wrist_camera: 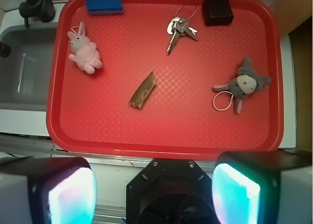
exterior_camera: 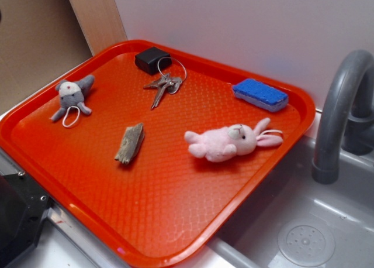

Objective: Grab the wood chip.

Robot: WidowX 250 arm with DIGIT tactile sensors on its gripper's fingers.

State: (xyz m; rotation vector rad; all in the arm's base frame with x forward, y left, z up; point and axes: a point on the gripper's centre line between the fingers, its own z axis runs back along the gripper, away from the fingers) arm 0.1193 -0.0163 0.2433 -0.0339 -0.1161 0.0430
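The wood chip (exterior_camera: 130, 143), a small rough brown-grey piece with jagged ends, lies flat near the middle of the red tray (exterior_camera: 175, 221). In the wrist view the wood chip (wrist_camera: 143, 90) lies at the tray's centre, tilted diagonally. My gripper (wrist_camera: 154, 194) is open and empty, high above the near edge of the tray (wrist_camera: 161, 148), well short of the chip. Its two pads (wrist_camera: 71, 197) stand wide apart. The gripper itself does not show in the exterior view.
On the tray: a pink plush bunny (exterior_camera: 231, 142), a grey plush mouse (exterior_camera: 71, 98), a bunch of keys (exterior_camera: 165, 83), a black block (exterior_camera: 152, 60), a blue sponge (exterior_camera: 260, 95). A grey sink (exterior_camera: 304, 233) and faucet (exterior_camera: 339, 116) stand to the right.
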